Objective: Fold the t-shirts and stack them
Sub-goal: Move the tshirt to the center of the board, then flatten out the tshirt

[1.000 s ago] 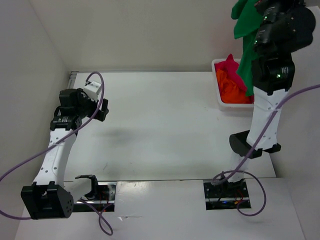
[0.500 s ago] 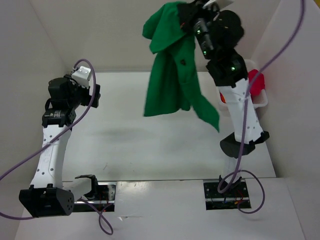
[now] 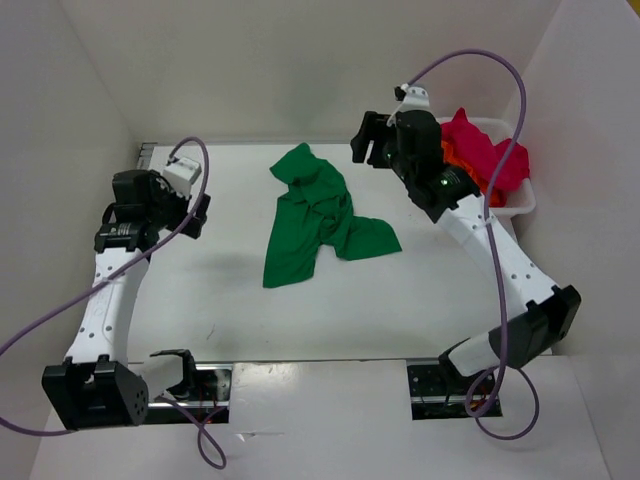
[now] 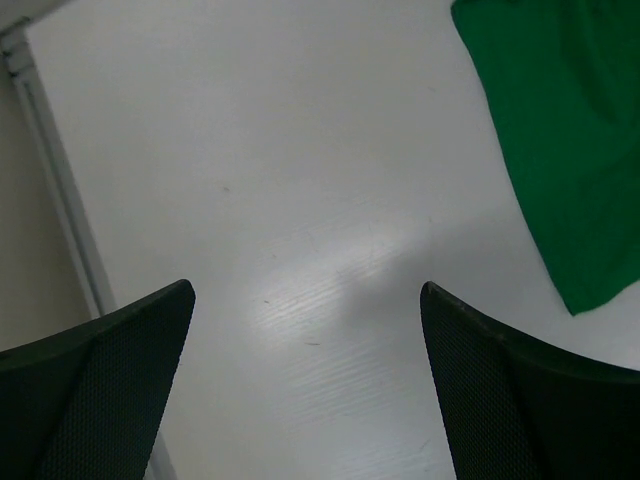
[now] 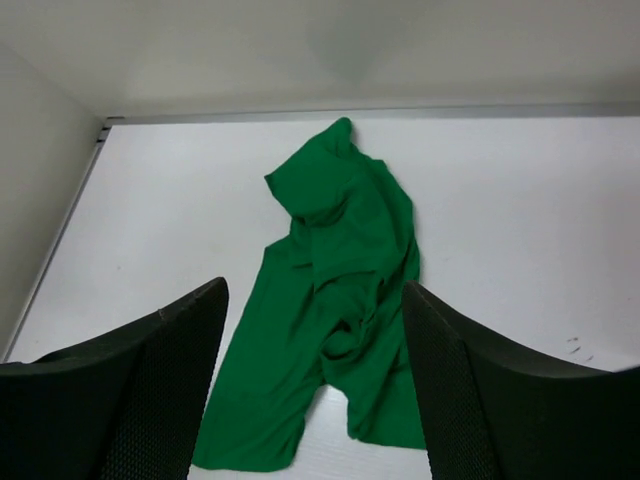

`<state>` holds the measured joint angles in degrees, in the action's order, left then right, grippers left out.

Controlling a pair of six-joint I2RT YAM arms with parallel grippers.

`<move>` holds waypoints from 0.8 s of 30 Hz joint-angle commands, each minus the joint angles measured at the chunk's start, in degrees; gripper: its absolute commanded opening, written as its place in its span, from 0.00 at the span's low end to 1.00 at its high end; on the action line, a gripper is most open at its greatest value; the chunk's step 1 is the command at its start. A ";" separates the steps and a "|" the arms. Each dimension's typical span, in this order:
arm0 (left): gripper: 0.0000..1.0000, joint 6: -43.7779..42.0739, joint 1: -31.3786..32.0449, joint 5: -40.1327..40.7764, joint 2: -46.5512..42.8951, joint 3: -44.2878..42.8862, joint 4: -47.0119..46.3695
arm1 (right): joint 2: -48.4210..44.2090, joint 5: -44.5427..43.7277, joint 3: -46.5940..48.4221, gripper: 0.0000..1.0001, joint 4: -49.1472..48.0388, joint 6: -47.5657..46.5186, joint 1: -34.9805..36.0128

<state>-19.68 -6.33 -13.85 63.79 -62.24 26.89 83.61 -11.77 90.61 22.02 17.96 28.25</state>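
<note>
A green t-shirt [image 3: 320, 215] lies crumpled and loose on the white table, a little right of centre; it also shows in the right wrist view [image 5: 340, 300] and at the top right of the left wrist view [image 4: 560, 130]. My right gripper [image 3: 372, 140] [image 5: 312, 290] hovers open above the table, just right of the shirt's far end, with nothing between its fingers. A magenta-red t-shirt [image 3: 485, 155] and a bit of an orange t-shirt [image 3: 452, 155] are bunched in the basket behind it. At the left, my left gripper [image 3: 200, 212] [image 4: 306, 290] hangs wide open over bare table.
The white basket [image 3: 524, 203] stands at the back right, against the right wall. White walls close in the table at the left, back and right. A metal rail [image 4: 60, 190] runs along the table's left edge.
The right arm swung the green t-shirt from high above the basket to the middle of the table, opened and let it fall. The left arm shifted only slightly.
</note>
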 commanded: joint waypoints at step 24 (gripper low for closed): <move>1.00 -1.68 29.97 3.30 30.34 6.33 -6.06 | 20.62 -6.07 -22.49 0.76 -2.86 16.15 -2.06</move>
<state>-22.06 22.70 -11.25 93.67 -54.11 24.34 102.61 -15.81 68.99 20.56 32.82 27.44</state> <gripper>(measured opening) 1.001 0.763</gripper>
